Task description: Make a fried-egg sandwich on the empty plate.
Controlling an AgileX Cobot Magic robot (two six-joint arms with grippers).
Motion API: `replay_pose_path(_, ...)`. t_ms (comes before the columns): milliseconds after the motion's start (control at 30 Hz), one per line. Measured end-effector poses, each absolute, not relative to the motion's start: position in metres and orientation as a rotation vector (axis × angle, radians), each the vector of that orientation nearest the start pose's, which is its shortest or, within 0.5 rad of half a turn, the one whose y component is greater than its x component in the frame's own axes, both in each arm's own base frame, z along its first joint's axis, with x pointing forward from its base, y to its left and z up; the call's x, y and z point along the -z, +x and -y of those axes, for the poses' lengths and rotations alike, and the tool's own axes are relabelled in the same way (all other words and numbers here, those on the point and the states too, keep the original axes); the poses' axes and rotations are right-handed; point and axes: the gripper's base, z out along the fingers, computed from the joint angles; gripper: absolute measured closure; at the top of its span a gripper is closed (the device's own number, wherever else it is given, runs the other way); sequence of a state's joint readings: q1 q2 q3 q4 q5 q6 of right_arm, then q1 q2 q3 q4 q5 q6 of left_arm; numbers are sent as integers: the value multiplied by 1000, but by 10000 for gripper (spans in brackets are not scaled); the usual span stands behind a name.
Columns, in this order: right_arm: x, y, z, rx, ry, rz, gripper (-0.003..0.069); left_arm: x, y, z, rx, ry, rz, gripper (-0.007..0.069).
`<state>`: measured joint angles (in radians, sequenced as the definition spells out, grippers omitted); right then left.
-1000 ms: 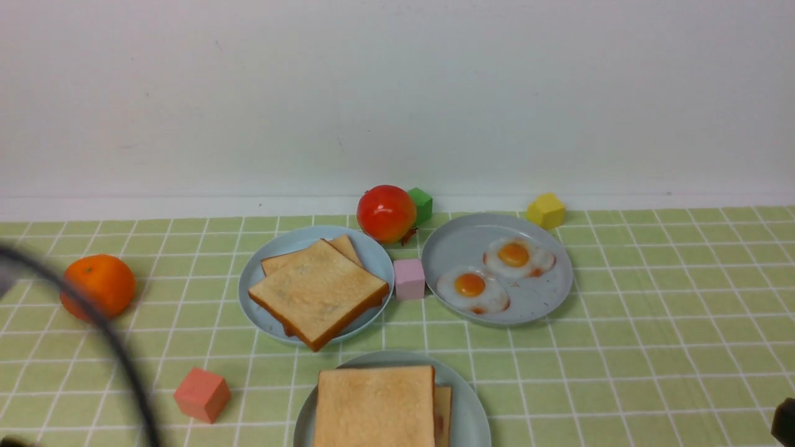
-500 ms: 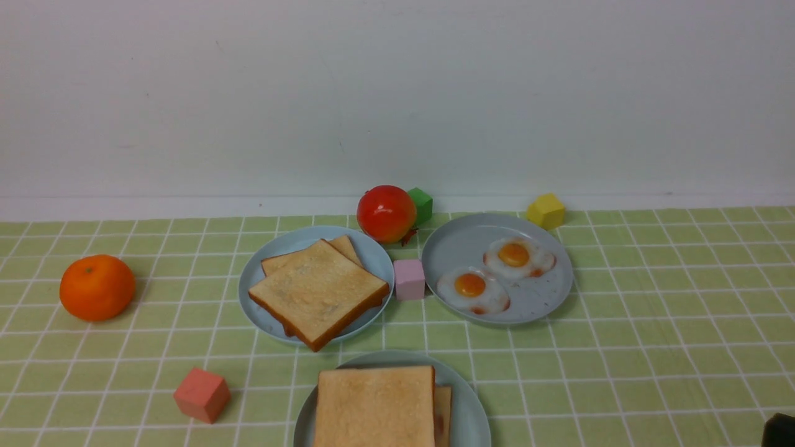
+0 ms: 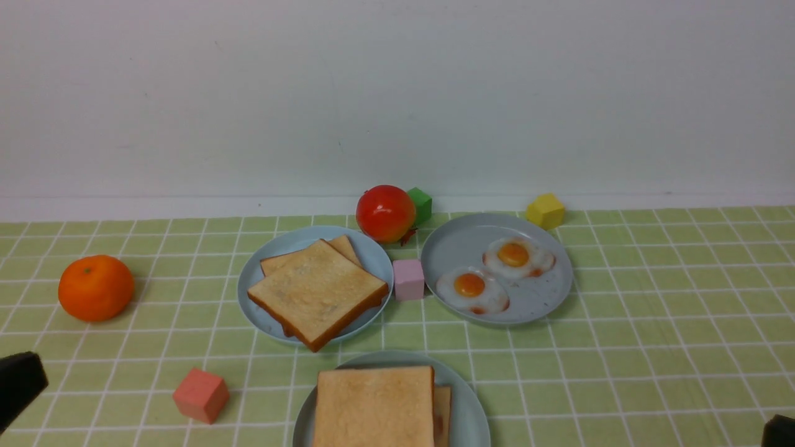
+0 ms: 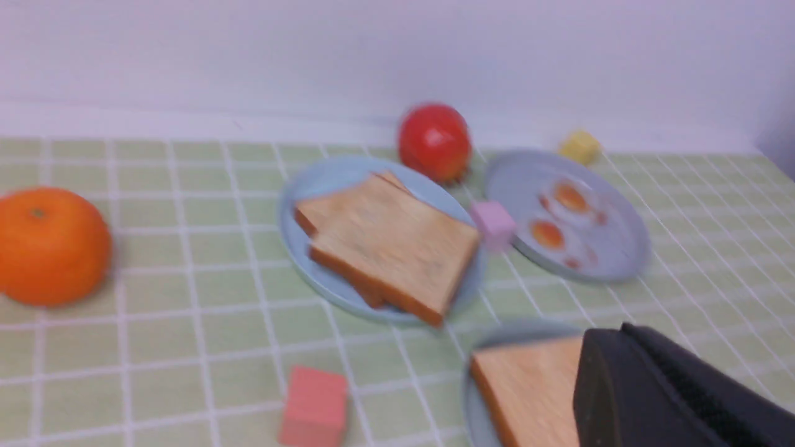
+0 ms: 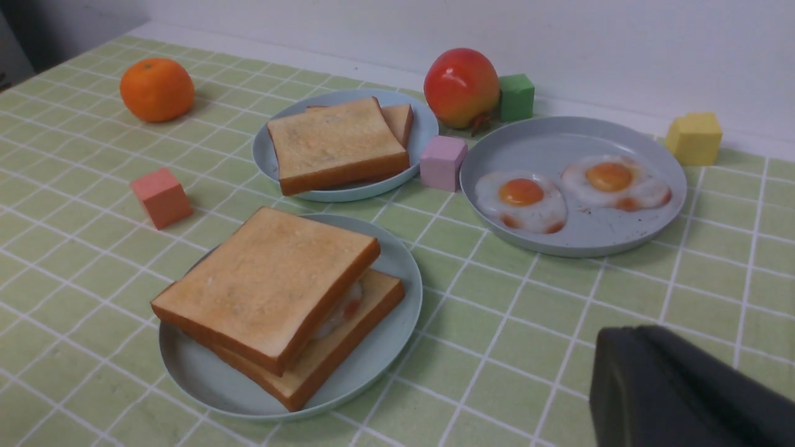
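Observation:
The sandwich (image 3: 372, 406) lies on the pale plate (image 3: 471, 413) at the near middle: two toast slices stacked. In the right wrist view the sandwich (image 5: 267, 292) shows the fried egg (image 5: 345, 309) peeking out between its slices, on the plate (image 5: 379, 363). My left gripper (image 3: 18, 385) is at the near left edge, apart from the plate. In the left wrist view its fingers (image 4: 612, 341) are pressed together and empty beside the sandwich (image 4: 528, 385). My right gripper (image 3: 779, 431) is at the near right corner, with its fingers (image 5: 627, 338) together and empty.
Farther back stand a plate with two toast slices (image 3: 317, 292) and a plate (image 3: 534, 304) with two small eggs. A pink cube (image 3: 408, 279) sits between them. A red apple (image 3: 386, 213), green cube (image 3: 420, 205), yellow cube (image 3: 546, 210), orange (image 3: 96, 287) and salmon cube (image 3: 200, 395) are around.
The left arm's blurred cable swept out of view, and its gripper tip now shows at the near left edge. The right gripper has barely moved in the near right corner.

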<state>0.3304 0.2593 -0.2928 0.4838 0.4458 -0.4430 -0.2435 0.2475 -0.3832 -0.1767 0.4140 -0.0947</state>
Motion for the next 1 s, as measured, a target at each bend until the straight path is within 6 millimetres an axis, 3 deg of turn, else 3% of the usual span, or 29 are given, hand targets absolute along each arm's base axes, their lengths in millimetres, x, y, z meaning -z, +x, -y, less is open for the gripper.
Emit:
replay_pose_path(133,-260,59,-40,-416,-446,-1811,645,-248,53,10,281,-22,-1670,638)
replay_pose_path(167,-260,59,-40,-416,-446,-1811,645,-245,53,10,275,-27,-1679,638)
replay_pose_path(200,-260,59,-40,-416,-446,-1811,643,-223,51,6,215,-55,-1688,638)
replay_pose_path(267,-260,59,-40,-416,-446,-1811,641,-210,51,4,177,-79,-1714,638)
replay_pose_path(367,-259,59,-40,-418,-451,-1817,638,-172,53,0,94,-135,-1866,638)
replay_pose_path(1000,-258,58,-40,-421,-458,-1830,616,-168,52,-4,-4,-89,-1900,634)
